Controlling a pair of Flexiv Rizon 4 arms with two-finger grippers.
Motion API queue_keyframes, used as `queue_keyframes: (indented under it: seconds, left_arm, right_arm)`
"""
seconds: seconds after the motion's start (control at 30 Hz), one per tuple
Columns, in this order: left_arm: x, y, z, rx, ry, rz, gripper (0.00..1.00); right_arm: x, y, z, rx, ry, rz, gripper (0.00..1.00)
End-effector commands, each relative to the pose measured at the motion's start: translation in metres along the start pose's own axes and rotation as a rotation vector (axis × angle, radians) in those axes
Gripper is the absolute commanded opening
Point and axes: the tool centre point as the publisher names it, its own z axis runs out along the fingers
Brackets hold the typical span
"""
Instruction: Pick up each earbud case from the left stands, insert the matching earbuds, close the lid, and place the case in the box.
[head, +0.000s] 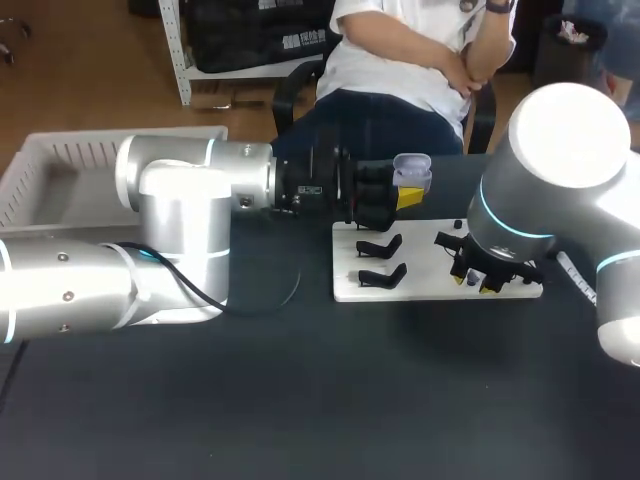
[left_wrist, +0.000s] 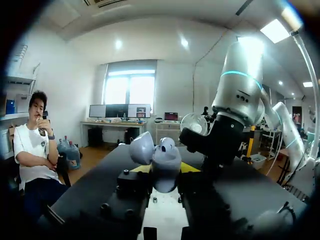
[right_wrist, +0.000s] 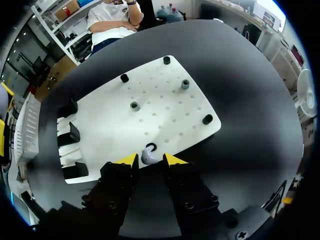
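The earbud case (left_wrist: 162, 162) is gleaming as smooth, glossy plastic. The white board (right_wrist: 150, 110) is looking matt, the table (head: 300, 400) is showing matt black, and the left arm (head: 180, 200) is shining like satin metal.

The room is bright, and the light falls from above. The dark table (head: 300, 400) soaks it up and looks almost black. The round top of the right arm (head: 570, 125) shines so white that its surface washes out. The left arm (head: 180, 195) has soft bright streaks along it. Ahead of the right gripper (right_wrist: 148, 161) the white board (right_wrist: 165, 105) glows pale, and a wide dark shadow crosses the table around that gripper. The earbud case (left_wrist: 162, 162) held in the left gripper (left_wrist: 165, 168) is softly lit, with its underside darker.
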Motion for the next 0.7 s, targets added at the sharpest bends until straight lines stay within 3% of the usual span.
queue_keyframes:
  seconds: [0.03,0.53,0.6,0.7]
  left_arm:
    - [0.0007,-0.0018,0.0003,-0.007,-0.004,0.003,0.0]
    - [0.0007,-0.0018,0.0003,-0.007,-0.004,0.003,0.0]
    - [0.0007,-0.0018,0.0003,-0.007,-0.004,0.003,0.0]
    - [0.0007,-0.0018,0.0003,-0.007,-0.004,0.003,0.0]
  right_arm:
    - [0.0018,-0.001,0.001,-0.002,-0.008,0.003,0.3]
    - [-0.0018,-0.001,0.0033,-0.002,-0.009,0.004,0.22]
    - [-0.0017,-0.001,0.0044,-0.001,-0.007,0.005,0.1]
    - [-0.0011,-0.0006,0.0048,0.001,-0.005,0.005,0.06]
